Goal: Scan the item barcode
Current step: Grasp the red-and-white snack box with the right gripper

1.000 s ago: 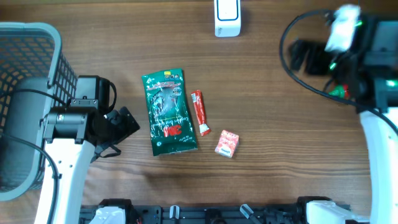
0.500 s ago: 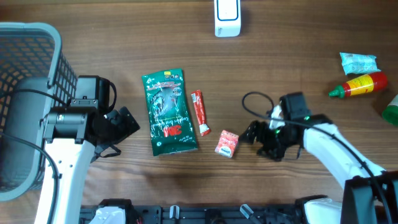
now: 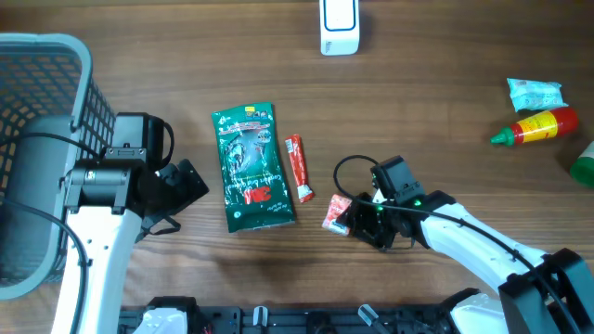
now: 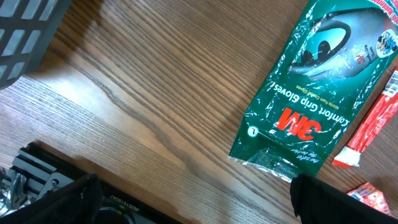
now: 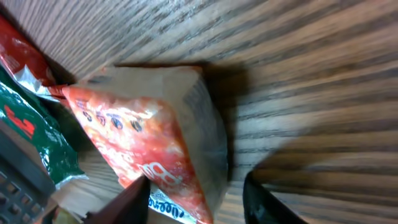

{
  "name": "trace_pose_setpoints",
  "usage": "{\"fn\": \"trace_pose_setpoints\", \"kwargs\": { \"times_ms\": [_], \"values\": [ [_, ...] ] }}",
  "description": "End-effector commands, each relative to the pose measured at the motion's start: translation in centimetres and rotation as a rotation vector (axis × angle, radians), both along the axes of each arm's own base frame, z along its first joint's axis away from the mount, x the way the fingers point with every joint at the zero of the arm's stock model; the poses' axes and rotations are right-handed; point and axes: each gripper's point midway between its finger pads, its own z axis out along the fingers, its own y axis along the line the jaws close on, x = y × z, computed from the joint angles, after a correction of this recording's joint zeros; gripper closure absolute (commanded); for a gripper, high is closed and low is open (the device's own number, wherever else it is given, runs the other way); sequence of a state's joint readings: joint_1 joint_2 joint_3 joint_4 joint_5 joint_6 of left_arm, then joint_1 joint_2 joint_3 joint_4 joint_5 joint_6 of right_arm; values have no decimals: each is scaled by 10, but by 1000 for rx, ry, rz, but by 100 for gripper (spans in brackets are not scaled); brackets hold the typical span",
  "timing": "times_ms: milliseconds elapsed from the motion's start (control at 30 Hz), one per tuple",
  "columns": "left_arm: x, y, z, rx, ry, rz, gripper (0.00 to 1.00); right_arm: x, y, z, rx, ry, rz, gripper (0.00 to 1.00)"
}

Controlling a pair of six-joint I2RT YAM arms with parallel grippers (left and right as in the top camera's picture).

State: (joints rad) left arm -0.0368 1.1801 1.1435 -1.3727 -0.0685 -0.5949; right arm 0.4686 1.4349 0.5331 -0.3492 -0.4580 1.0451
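At the left edge of the table [image 3: 418,56] stood a grey mesh basket [image 3: 82,88], and just right of it my left pincer [image 3: 193,182] hung with its jaws spread wide, holding nothing. Next lay a green packet [image 3: 251,167], flat, printed with a red "3M" and "Comfort Grip Gloves" in white, plus a small circled "L" by one corner. A thin red sachet [image 3: 298,167] lay just beside the packet's right side; I couldn't read its print. At the table's far edge sat a white scanner [image 3: 339,26]. Right of the sachet, towards the near edge, lay the small red-orange box [image 5: 143,143], its lettering too blurred to read. My right pincer [image 3: 356,219] sat spread around that box, one of its fingers [image 5: 127,202] against it and the other a sliver clear, so not pinching. By the right edge lay a pale blue packet [image 3: 535,93], a red squeeze bottle [image 3: 536,126] and something green [image 3: 583,164].
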Motion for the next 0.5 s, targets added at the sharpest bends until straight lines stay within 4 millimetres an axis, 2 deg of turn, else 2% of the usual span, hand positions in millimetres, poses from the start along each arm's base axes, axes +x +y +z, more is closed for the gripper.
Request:
{"fn": "trace_pose_setpoints", "kwargs": {
  "times_ms": [0, 67, 133, 200, 367, 467],
  "values": [
    [0, 1, 0, -2, 1, -9, 0, 2, -11, -9, -67, -11, -48, 60],
    [0, 1, 0, -2, 1, -9, 0, 5, -10, -8, -61, -19, -53, 83],
    [0, 1, 0, -2, 1, -9, 0, 8, -9, -7, -54, -34, -51, 96],
    [0, 1, 0, -2, 1, -9, 0, 11, -7, -6, -46, -62, -29, 96],
    [0, 1, 0, -2, 1, -9, 0, 17, 13, 8, 61, -152, 97, 96],
    [0, 1, 0, -2, 1, -9, 0, 22, 34, 27, 180, -279, 244, 96]
  ]
}}
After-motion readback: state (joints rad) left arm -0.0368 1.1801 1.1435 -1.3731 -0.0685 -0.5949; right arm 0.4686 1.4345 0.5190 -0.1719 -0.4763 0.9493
